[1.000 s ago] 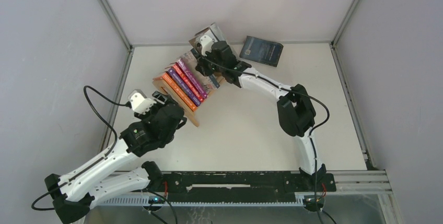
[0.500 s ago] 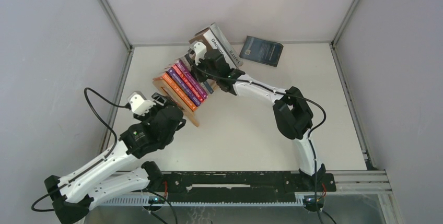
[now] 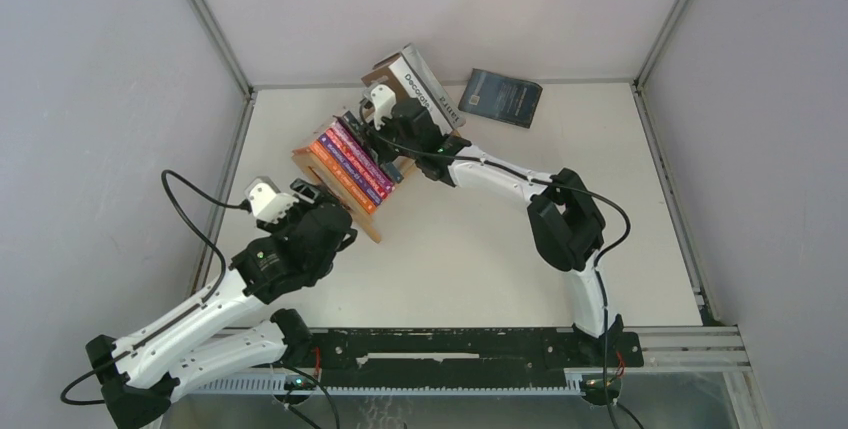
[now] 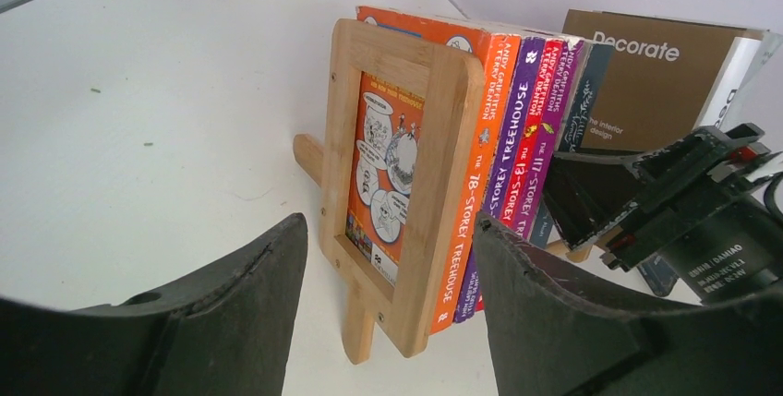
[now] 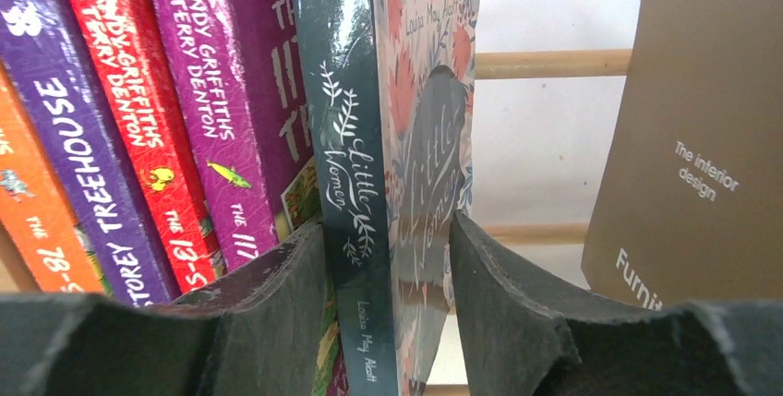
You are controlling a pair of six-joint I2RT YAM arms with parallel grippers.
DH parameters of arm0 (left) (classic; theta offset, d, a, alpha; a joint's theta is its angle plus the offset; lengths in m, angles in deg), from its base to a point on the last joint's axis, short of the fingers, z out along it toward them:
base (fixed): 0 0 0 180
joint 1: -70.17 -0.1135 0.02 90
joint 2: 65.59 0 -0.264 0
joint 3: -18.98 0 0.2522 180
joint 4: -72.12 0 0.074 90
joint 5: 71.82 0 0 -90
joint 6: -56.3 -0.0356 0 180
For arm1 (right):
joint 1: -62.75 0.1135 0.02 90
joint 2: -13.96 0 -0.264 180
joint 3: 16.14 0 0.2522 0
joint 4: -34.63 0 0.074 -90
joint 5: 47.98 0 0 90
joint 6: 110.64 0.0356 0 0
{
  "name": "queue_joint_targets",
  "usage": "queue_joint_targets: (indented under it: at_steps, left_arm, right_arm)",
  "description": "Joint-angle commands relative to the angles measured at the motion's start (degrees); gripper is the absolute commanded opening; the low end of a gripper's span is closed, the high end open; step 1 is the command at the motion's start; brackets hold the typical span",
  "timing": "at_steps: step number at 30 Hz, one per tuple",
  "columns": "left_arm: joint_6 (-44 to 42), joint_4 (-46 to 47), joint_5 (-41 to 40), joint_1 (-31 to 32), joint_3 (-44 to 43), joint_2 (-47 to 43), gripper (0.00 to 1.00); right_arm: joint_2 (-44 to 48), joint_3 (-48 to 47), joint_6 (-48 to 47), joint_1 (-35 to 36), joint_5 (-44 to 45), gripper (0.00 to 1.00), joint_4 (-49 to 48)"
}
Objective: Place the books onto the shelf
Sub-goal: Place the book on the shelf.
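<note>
Shelving stage: your right claw (image 5: 386,239) straddles the Little Women paperback (image 5: 346,119) in the shelf (image 5: 554,64), pinching or slack I cannot tell; your left claw (image 4: 388,230) hangs spread; next, ease the right straight back.

The right gripper (image 5: 388,234) sits low in the view, one dark finger on each side of an upright dark-spined book (image 5: 343,138) with a floral cover. Whether the fingers press on it I cannot tell. To its left stand a magenta book (image 5: 235,91), a red book (image 5: 138,110), a violet book (image 5: 65,147) and an orange book (image 5: 32,239). To its right, across a gap, a brown book (image 5: 702,138) leans. Wooden shelf (image 5: 554,64) rails run behind.
</note>
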Motion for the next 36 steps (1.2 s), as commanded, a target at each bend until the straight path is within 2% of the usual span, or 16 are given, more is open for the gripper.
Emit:
queue_joint_targets:
  at_steps: [1, 17, 22, 26, 28, 29, 30, 34, 36]
  left_arm:
    - [2.9, -1.1, -2.1, -0.2, 0.5, -0.3, 0.7]
    - [6.2, -6.1, -4.6, -0.3, -1.6, -0.2, 0.71]
    - [4.8, -5.5, -5.9, -0.3, -2.5, -0.3, 0.78]
    - [0.1, -2.3, -6.3, -0.4, -2.8, -1.0, 0.89]
    - [-2.9, 0.2, -6.2, -0.4, -2.7, -2.0, 0.96]
    - [-4.7, 1.5, -6.1, -0.5, -2.5, -2.5, 0.99]
    - [-6.6, 3.3, -5.9, -0.7, -2.2, -3.1, 1.0]
    - [-11.4, 9.0, -3.3, -2.2, 0.0, -5.7, 1.0]
    - [-12.7, 11.5, -0.9, -3.7, 1.2, -6.8, 1.0]
  right_arm:
    - [6.0, 0.5, 0.0, 1.5, -1.5, 0.58, -0.2]
    - [13.3, 2.3, 0.4, 1.0, -0.4, 0.59, 5.4]
    - [16.2, 2.0, 0.3, 1.1, 2.1, 0.61, 7.1]
    - [18.8, 2.1, 1.2, 0.4, 4.9, 0.73, 7.1]
    - [19.4, 1.6, 2.0, 0.0, 6.6, 0.85, 6.8]
    - [19.4, 1.0, 2.2, -0.1, 8.8, 0.96, 7.1]
    - [19.4, 0.4, 2.3, -0.1, 11.1, 0.99, 7.3]
    - [20.4, 1.0, 3.6, -0.3, 20.7, 1.0, 4.4]
    - [21.3, 2.7, 3.7, -1.2, 22.9, 1.0, 2.2]
